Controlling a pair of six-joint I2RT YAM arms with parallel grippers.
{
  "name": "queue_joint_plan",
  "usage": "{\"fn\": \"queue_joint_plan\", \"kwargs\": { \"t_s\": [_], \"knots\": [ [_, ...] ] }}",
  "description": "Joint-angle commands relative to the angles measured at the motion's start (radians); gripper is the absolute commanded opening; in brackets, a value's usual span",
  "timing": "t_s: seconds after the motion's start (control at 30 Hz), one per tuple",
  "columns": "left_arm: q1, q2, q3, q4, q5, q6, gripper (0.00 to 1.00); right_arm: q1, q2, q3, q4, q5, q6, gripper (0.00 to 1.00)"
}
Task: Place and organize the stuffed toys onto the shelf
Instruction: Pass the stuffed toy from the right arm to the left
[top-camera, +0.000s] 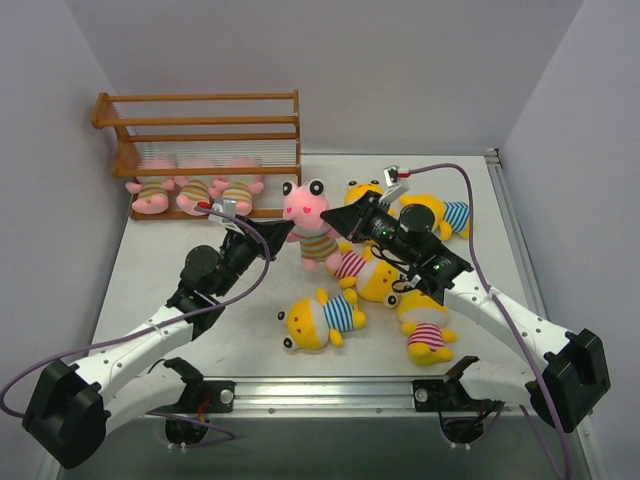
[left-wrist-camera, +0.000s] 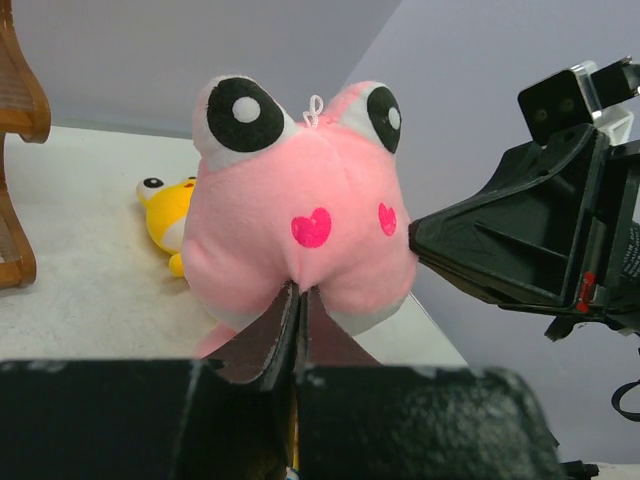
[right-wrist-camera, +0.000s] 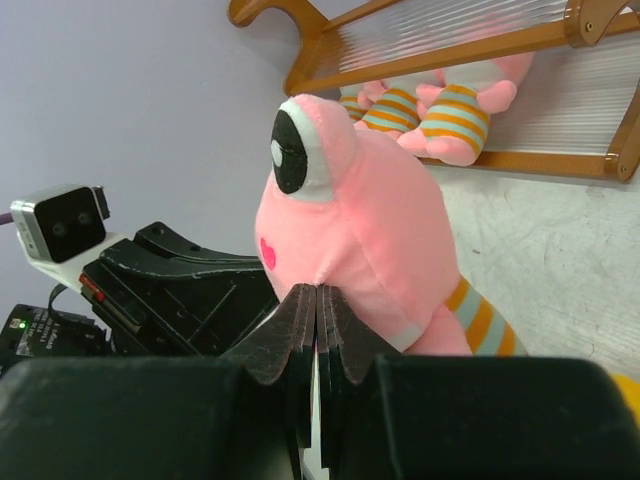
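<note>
A pink stuffed toy (top-camera: 306, 208) in a tan-striped shirt is held up over the table between both arms. My left gripper (top-camera: 288, 229) is shut on a fold of its face (left-wrist-camera: 300, 200), with the jaws (left-wrist-camera: 298, 290) pinched together under the two red hearts. From the other side my right gripper (top-camera: 326, 214) is shut on the side of its head (right-wrist-camera: 350, 220), the fingertips (right-wrist-camera: 318, 292) pressed together on the plush. The orange-brown shelf (top-camera: 200, 122) stands at the back left, with three pink toys (top-camera: 195, 190) on its bottom tier.
Several yellow toys lie on the table right of centre: one in blue stripes (top-camera: 320, 318) near the front, one in pink stripes (top-camera: 425, 336), another (top-camera: 372, 274) under the right arm, and one in blue stripes (top-camera: 442, 214) at the back. A metal rail (top-camera: 515, 235) edges the table.
</note>
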Motion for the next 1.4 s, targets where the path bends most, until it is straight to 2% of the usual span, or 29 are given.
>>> {"fn": "queue_joint_plan", "kwargs": {
  "t_s": [0.0,0.07,0.1,0.13,0.23,0.27,0.33,0.43,0.63,1.0,1.1,1.2,1.23,1.3,1.33,1.37],
  "knots": [
    [-0.003,-0.050,0.009,0.013,-0.017,0.033,0.02,0.009,-0.001,0.024,0.019,-0.012,-0.034,0.00],
    [-0.005,-0.061,0.017,-0.007,-0.017,0.053,0.02,0.009,0.009,0.036,-0.024,-0.012,-0.072,0.02],
    [-0.005,-0.073,0.020,-0.036,-0.017,0.060,0.02,0.009,0.012,0.051,-0.038,-0.013,-0.087,0.08],
    [-0.005,-0.079,0.026,-0.052,-0.017,0.073,0.02,0.009,0.016,0.058,-0.052,-0.019,-0.104,0.25],
    [-0.005,-0.101,0.046,-0.115,-0.017,0.090,0.02,0.009,0.018,0.081,-0.118,-0.019,-0.176,0.48],
    [-0.005,-0.104,0.057,-0.132,-0.038,0.093,0.03,0.009,0.016,0.085,-0.148,-0.018,-0.189,0.60],
    [-0.005,-0.113,0.074,-0.193,-0.043,0.107,0.02,0.009,0.010,0.096,-0.173,-0.015,-0.224,0.72],
    [-0.005,-0.121,0.094,-0.254,-0.035,0.129,0.02,0.009,-0.002,0.101,-0.188,-0.031,-0.258,0.82],
    [-0.003,-0.122,0.146,-0.388,-0.029,0.147,0.02,0.008,-0.010,0.114,-0.199,-0.093,-0.318,0.91],
    [-0.003,-0.107,0.209,-0.460,0.103,0.175,0.02,0.009,0.050,0.124,-0.164,-0.157,-0.348,0.94],
    [-0.003,-0.099,0.224,-0.477,0.120,0.185,0.02,0.009,0.064,0.121,-0.146,-0.191,-0.344,0.89],
    [-0.003,-0.090,0.226,-0.478,0.125,0.188,0.02,0.009,0.064,0.113,-0.124,-0.203,-0.341,0.74],
    [-0.003,-0.087,0.227,-0.480,0.126,0.189,0.02,0.009,0.061,0.108,-0.119,-0.206,-0.338,0.62],
    [-0.003,-0.079,0.229,-0.489,0.125,0.190,0.03,0.011,0.059,0.102,-0.103,-0.211,-0.335,0.48],
    [-0.003,-0.078,0.230,-0.494,0.122,0.192,0.02,0.009,0.056,0.099,-0.099,-0.211,-0.333,0.33],
    [-0.003,-0.078,0.230,-0.500,0.114,0.195,0.02,0.009,0.055,0.098,-0.095,-0.209,-0.331,0.25]
  ]
}}
